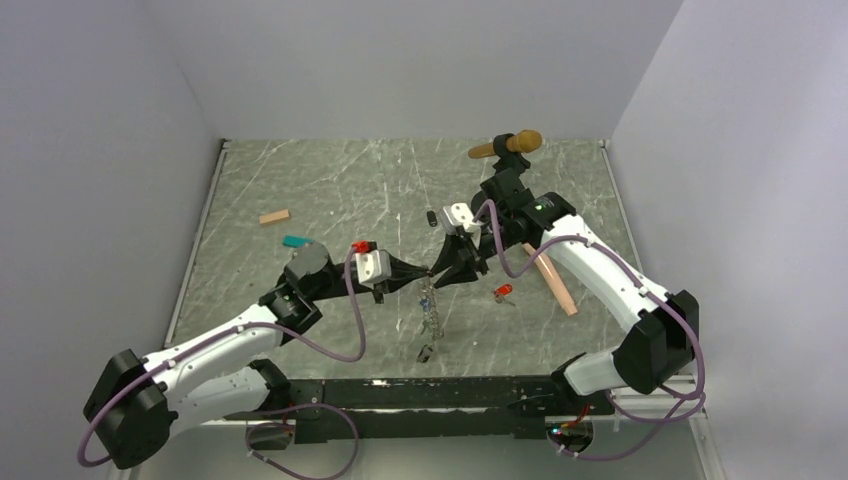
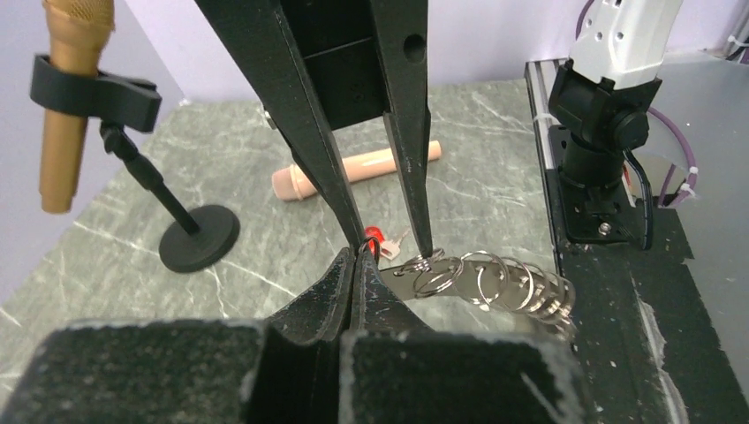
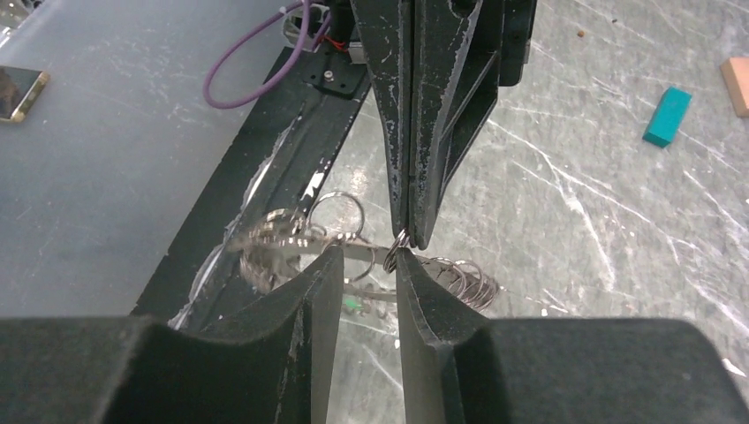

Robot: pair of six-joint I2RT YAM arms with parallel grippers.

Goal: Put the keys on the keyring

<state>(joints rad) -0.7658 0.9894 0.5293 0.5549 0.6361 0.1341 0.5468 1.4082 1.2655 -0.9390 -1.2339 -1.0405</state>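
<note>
Claws met tip to tip above the middle of the table (image 1: pixel 330 190). Left claw (image 2: pixel 357 263) was pinched fully closed, its tips gripping one ring of the keyring (image 1: pixel 431 318). Right claw (image 3: pixel 368 254) was parted a little, with a finger on either side of the same stretch of rings. Whether those fingers pressed on the rings could not be told. Keyring stuck out from the meeting point toward the front edge as a stiff strip with rings along it, held up off the table. A blue fleck showed on the strip, too small to say if it was a key tag. Red key (image 1: pixel 503 292) lay loose on the table, right of the keyring and apart from it, just beside a pink rod (image 1: pixel 550 268). Mic (image 1: pixel 507 146) stood on its stand at the far edge. Teal block (image 1: pixel 297 241) and tan block (image 1: pixel 274 216) lay to the left, well apart from the claws.
</note>
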